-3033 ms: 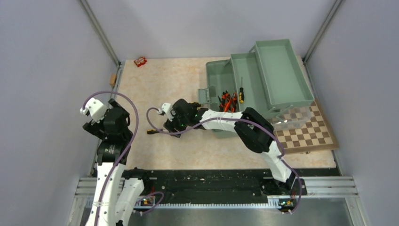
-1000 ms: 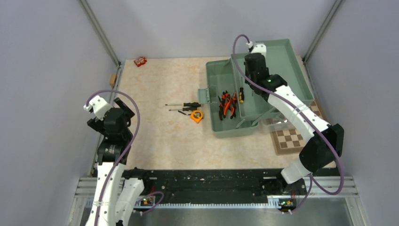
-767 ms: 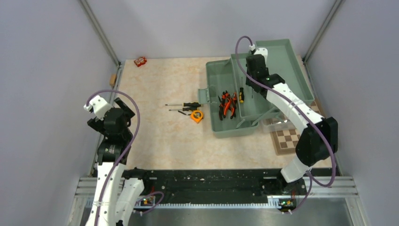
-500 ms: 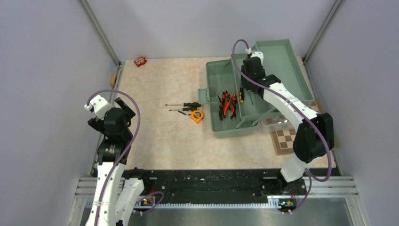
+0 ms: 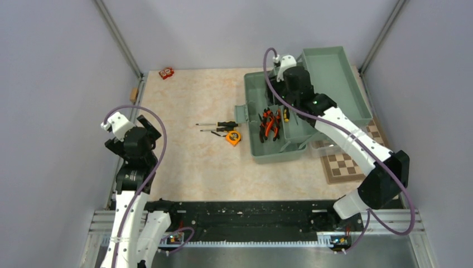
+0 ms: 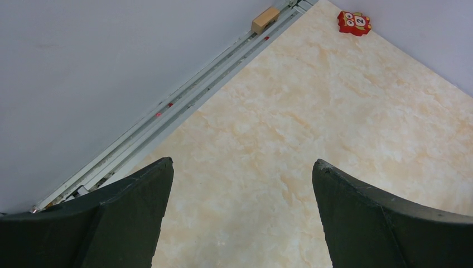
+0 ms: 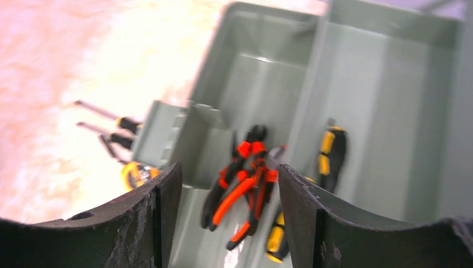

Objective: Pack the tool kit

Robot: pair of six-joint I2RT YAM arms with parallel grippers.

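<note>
1. Black left hand, left of frame: fingers wide apart, empty.
2. Two screwdrivers and tape measure lie mid-desk, beside the toolbox.
3. Right hand, wrist view blurred, gapes empty over the pliers; its arm hides part of the toolbox.

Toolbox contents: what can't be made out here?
- Top view: the right arm covers part of the toolbox tray.
- Right wrist view: motion blur; the pliers cannot be counted.
- Right wrist view: a finger half hides the tape measure.
- Left wrist view: toolbox out of frame.
</note>
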